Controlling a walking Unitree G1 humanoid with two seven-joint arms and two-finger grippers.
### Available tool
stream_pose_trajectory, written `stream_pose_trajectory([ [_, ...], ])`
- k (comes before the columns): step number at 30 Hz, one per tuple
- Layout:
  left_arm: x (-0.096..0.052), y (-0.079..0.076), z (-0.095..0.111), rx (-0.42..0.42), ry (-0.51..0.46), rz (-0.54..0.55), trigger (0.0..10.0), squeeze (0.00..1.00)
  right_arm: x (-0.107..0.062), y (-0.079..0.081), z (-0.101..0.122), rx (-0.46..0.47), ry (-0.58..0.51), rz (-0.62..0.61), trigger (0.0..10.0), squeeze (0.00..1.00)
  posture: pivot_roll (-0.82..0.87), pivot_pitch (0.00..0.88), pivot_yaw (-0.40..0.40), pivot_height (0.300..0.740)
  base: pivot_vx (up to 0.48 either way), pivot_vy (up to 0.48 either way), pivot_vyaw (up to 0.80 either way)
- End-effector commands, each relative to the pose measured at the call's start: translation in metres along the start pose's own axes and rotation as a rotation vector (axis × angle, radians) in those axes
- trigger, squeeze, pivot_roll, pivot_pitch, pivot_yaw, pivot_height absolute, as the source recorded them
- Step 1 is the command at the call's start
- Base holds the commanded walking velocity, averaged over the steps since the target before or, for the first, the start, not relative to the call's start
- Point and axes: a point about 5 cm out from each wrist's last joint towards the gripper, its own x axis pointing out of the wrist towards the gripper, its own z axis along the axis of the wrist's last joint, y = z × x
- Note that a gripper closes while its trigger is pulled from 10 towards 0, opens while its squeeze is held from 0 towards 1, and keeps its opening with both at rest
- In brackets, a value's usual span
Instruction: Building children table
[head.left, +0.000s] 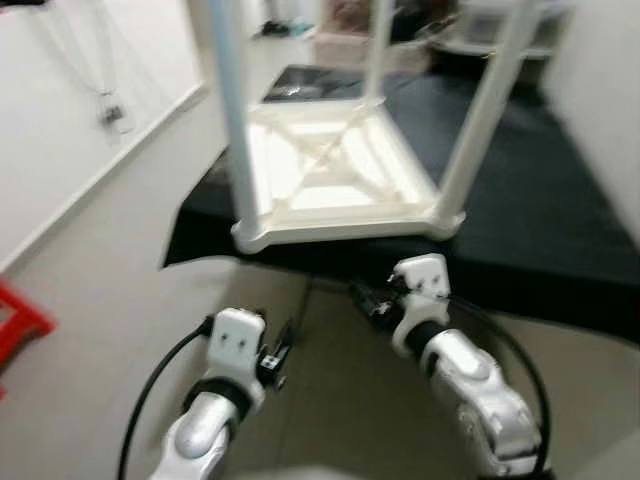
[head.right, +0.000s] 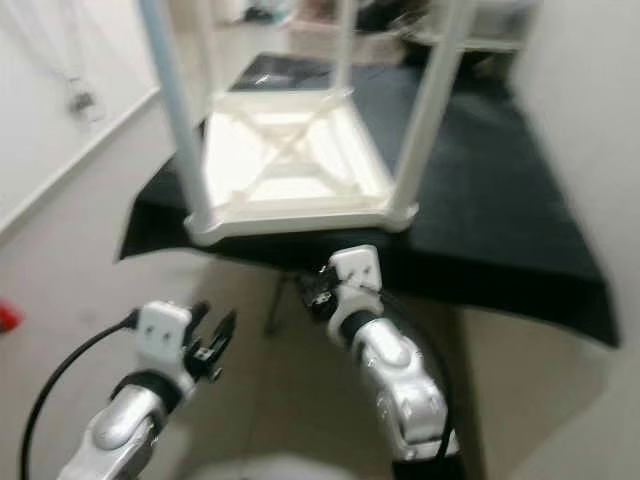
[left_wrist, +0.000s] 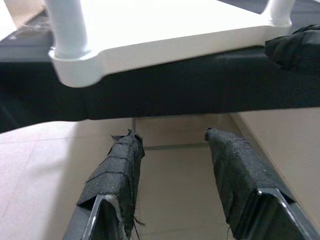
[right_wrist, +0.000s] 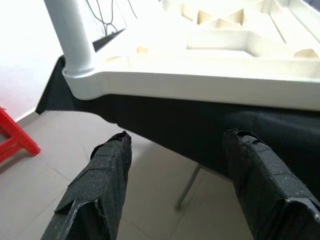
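Observation:
A white children's table (head.left: 340, 190) lies upside down on a black-covered work table (head.left: 560, 210), its ribbed underside facing up. White legs (head.left: 228, 100) stand up from its corners. My left gripper (head.left: 278, 360) hangs below the near left corner and is open, with nothing between its cloth-wrapped fingers (left_wrist: 117, 175). My right gripper (head.left: 368, 297) sits just under the black table's front edge, below the white top, and is open too; its fingers (right_wrist: 105, 175) hold nothing.
A red stool (head.left: 15, 320) stands on the floor at the far left by the white wall. A thin metal table leg (right_wrist: 186, 187) runs down under the black cloth. Boxes and clutter lie beyond the table's far end. Beige tile floor lies beneath both arms.

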Motion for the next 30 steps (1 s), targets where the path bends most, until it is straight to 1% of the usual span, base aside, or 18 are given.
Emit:
stream_pose_trajectory([
  [1, -0.0001, 0.0011, -0.003, 0.003, 0.024, 0.014, 10.0, 0.0, -0.0025, -0.0043, -0.003, 0.008, 0.001, -0.031, 10.0, 0.0, 0.03, 0.094, -0.04, 0.74, 0.0, 0.0, 0.0],
  [3, 0.0004, 0.0036, -0.0045, -0.025, 0.039, 0.043, 10.0, 0.0, -0.0039, -0.0062, -0.0054, 0.008, 0.003, -0.047, 10.0, 0.0, 0.03, 0.09, -0.04, 0.74, 0.0, 0.0, 0.0],
  [6, -0.0006, 0.004, -0.0047, -0.034, 0.053, 0.062, 10.0, 0.0, -0.0056, -0.0068, -0.0082, 0.006, 0.006, -0.061, 10.0, 0.0, 0.03, 0.084, -0.043, 0.74, 0.0, 0.0, 0.0],
  [12, -0.0018, 0.0031, -0.0047, -0.038, 0.063, 0.07, 10.0, 0.0, -0.0071, -0.0056, -0.01, 0.003, 0.004, -0.066, 10.0, 0.0, 0.03, 0.082, -0.045, 0.74, 0.0, 0.0, 0.0],
  [14, -0.0022, 0.003, -0.0045, -0.043, 0.063, 0.073, 10.0, 0.0, -0.0093, -0.0016, -0.0093, -0.027, -0.02, -0.064, 10.0, 0.0, 0.03, 0.082, -0.045, 0.74, 0.291, 0.0, 0.0],
  [20, -0.0021, 0.0032, -0.004, -0.047, 0.06, 0.074, 10.0, 0.0, -0.0119, 0.0027, -0.0101, -0.04, -0.03, -0.063, 10.0, 0.0, 0.03, 0.086, -0.043, 0.74, 0.324, 0.0, 0.0],
  [30, -0.0013, 0.004, -0.0019, -0.04, 0.059, 0.09, 10.0, 0.0, -0.0121, 0.0018, -0.0098, -0.027, -0.034, -0.083, 10.0, 0.0, 0.04, 0.095, -0.043, 0.74, 0.0, 0.0, 0.0],
])
